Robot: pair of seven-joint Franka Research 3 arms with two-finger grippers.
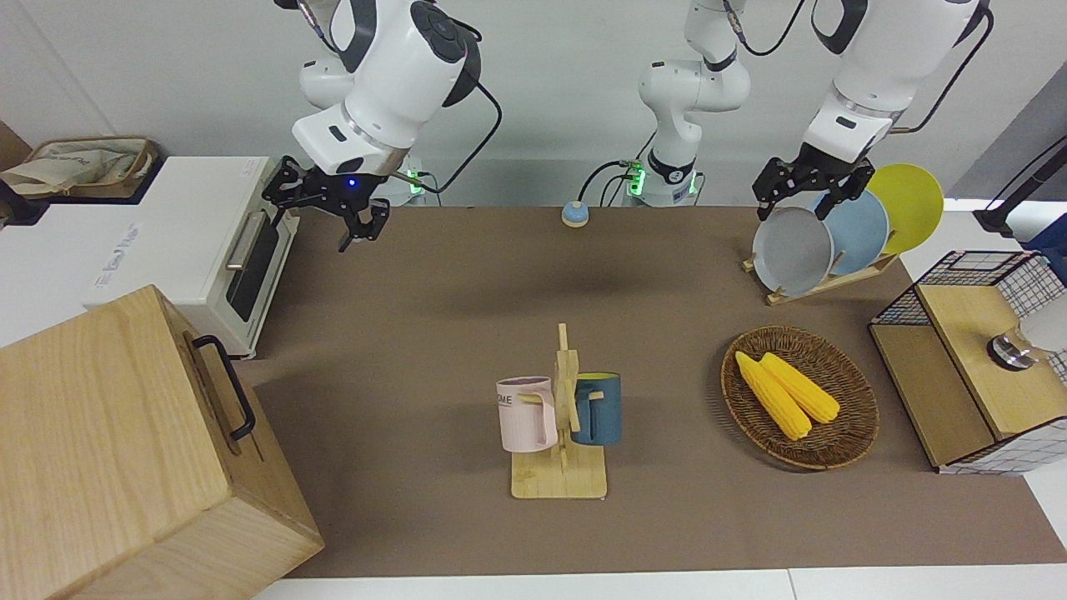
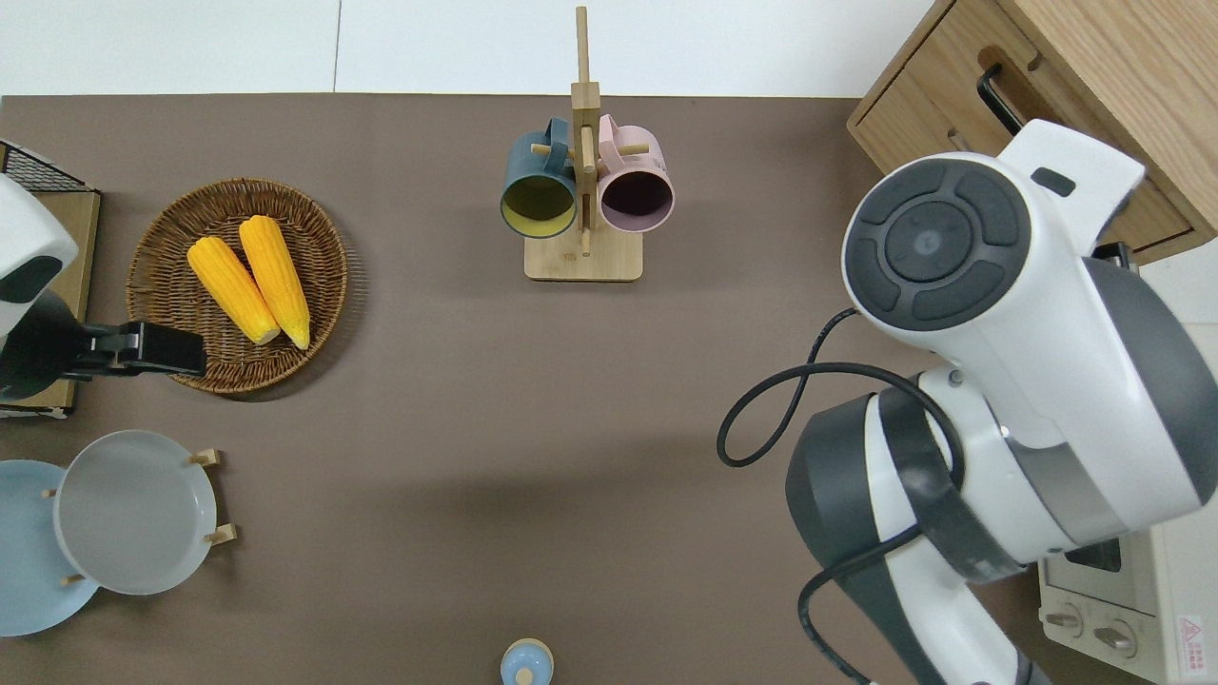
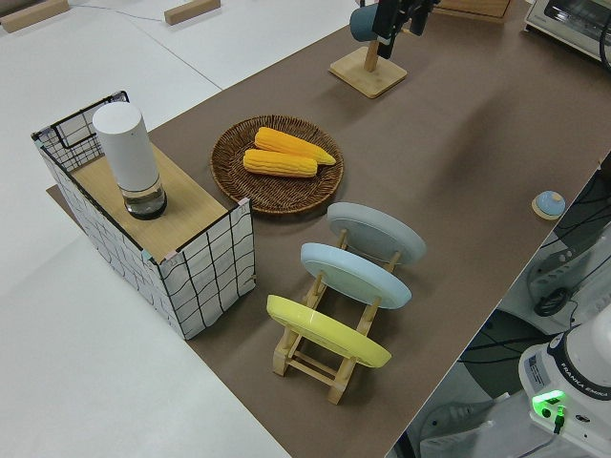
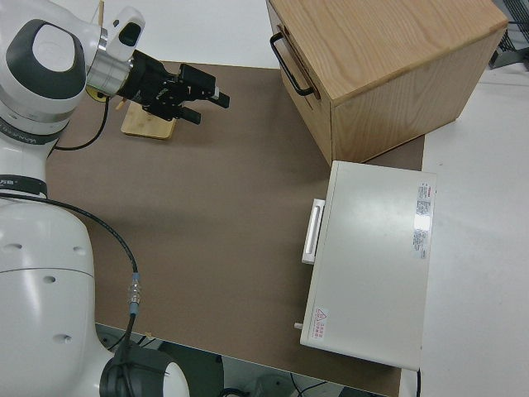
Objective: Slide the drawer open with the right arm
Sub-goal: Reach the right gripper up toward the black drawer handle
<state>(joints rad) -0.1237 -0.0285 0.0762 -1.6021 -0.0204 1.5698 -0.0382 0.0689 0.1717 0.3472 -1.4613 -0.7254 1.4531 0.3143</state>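
Wall (image 1: 167,75): plain, pale grey-white, along the robots' end of the table.
Table (image 1: 433,350): white top, wide brown mat over most of it, white margins showing at the edges.
Side stand (image 1: 92,179): beside the wall, dark tray with a beige cloth bag on it.
Light: even, soft shadows on the mat.

The right arm (image 1: 392,75) bends down, and its tool (image 1: 360,227) hangs in the air with its 2 fingers apart. The left arm is parked.
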